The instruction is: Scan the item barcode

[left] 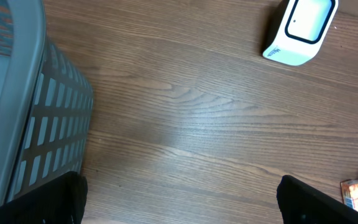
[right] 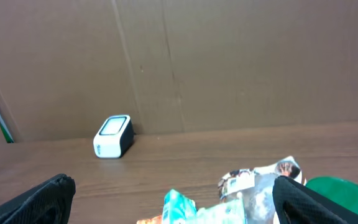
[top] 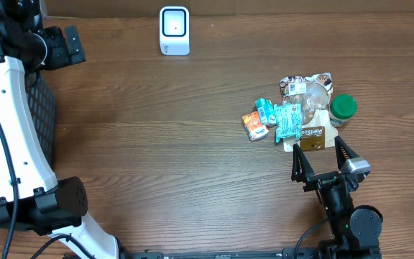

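My right jaws and left jaws both stand apart, empty. The items (top: 293, 115) are heaped near the desk's (top: 164, 144) right edge, just past my right jaws. I'd pick the orange box (top: 254, 127) at the heap's left side, clear of the green-lidded jar (top: 343, 108). The scanner (top: 174, 30) waits at the far edge, well apart.

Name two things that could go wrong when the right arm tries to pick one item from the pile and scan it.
1. The teal packets, orange box and clear bag lie touching in a heap, so the open right gripper may grab two or drag neighbours.
2. The green-lidded jar sits at the pile's edge, close to the gripper; a finger could knock it over.
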You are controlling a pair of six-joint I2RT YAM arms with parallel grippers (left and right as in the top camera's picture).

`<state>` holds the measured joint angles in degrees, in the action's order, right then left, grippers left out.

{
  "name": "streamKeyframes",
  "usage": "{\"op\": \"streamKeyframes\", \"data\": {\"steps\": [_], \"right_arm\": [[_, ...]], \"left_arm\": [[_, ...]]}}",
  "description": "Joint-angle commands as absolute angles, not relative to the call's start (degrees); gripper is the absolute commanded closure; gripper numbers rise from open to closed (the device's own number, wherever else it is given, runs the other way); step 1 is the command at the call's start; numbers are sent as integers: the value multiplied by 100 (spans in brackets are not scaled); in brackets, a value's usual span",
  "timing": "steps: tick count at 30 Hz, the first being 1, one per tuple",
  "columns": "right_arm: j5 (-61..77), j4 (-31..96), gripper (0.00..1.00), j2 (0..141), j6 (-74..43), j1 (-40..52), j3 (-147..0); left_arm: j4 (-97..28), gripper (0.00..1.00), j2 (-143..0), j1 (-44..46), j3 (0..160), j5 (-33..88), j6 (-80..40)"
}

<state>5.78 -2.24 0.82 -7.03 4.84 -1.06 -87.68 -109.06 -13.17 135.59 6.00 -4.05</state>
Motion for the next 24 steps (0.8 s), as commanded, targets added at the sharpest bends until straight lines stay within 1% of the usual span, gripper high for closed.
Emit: {"op": "streamKeyframes", "data": {"steps": [1, 3, 24], "right_arm": [[611, 158, 0, 12, -742, 454, -45], [609, 434, 0, 12, -742, 454, -45], [609, 423, 0, 16, -742, 454, -45]], "left_arm": [[-8764, 0, -10831, -1310, 13607, 663, -320], [-8761, 0, -10831, -1310, 13607, 663, -320], [-8764, 1, -10831, -1310, 13607, 663, -320]]}}
